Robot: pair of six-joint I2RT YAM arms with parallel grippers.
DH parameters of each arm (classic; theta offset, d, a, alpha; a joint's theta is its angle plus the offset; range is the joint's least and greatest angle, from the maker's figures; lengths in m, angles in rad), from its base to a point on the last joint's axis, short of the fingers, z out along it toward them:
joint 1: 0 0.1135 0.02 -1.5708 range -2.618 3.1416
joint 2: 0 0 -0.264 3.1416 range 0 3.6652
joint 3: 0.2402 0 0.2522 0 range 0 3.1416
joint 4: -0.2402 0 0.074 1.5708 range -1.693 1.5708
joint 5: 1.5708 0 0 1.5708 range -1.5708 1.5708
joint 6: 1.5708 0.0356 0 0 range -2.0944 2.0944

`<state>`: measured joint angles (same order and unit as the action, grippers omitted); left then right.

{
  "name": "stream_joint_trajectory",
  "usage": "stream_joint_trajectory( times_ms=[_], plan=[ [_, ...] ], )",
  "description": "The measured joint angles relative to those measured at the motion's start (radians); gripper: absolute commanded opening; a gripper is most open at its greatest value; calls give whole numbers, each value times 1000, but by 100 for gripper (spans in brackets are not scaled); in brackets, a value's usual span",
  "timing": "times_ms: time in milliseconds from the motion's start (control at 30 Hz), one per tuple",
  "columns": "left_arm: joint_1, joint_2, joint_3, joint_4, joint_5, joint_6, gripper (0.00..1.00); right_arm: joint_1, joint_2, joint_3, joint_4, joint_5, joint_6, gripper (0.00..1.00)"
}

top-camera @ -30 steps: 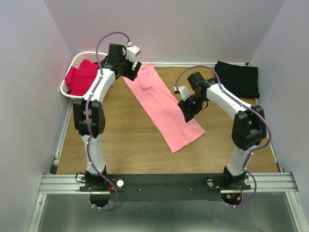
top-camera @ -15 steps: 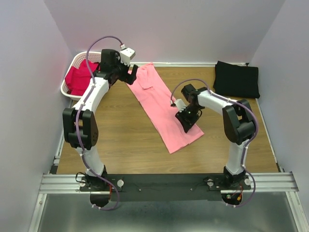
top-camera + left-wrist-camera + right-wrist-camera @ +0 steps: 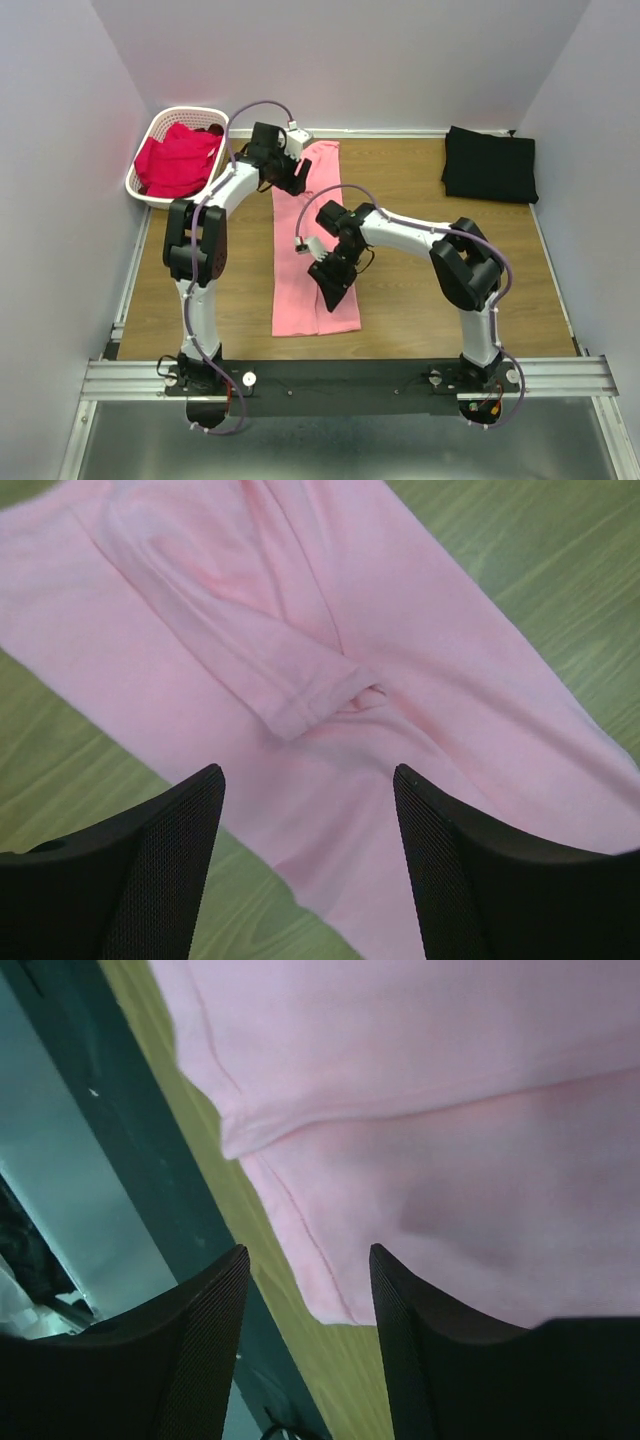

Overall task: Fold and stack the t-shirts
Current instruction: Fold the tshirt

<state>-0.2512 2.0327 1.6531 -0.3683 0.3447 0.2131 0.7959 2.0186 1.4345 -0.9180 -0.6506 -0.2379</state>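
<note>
On wooden table [image 3: 420, 290], centre: salmon-pink t-shirt [image 3: 292, 270] lying as long narrow strip, soft matte knit, sleeve [image 3: 300, 695] tucked flat.
Black t-shirt [image 3: 490, 165] sitting folded far right.
Magenta-red t-shirts [image 3: 178, 160] heaping in white slotted basket [image 3: 140, 188].
Step judged: crosswise fold pending.
Left gripper [image 3: 310, 785] hovering wide open over sleeve end, holding nothing.
Right gripper [image 3: 308, 1260] hovering part-open over hem, holding nothing.
Next move probably calling for pinching hem and carrying it toward sleeve end.
</note>
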Motion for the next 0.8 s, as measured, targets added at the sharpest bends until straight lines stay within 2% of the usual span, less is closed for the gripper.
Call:
stream_joint_trajectory(
  times_ms=[300, 500, 667, 800],
  plan=[
    [-28, 193, 134, -49, -19, -25, 67, -55, -144, 48, 9, -26, 45, 63],
    [-41, 311, 248, -68, -20, -40, 66, -239, -173, 46, 12, -23, 55, 63],
    [-64, 411, 415, -100, -19, -71, 64, -379, -173, 35, 10, 12, 52, 63],
    [-71, 523, 601, -110, -18, -109, 66, -421, -173, 34, 7, 41, 43, 63]
  ],
)
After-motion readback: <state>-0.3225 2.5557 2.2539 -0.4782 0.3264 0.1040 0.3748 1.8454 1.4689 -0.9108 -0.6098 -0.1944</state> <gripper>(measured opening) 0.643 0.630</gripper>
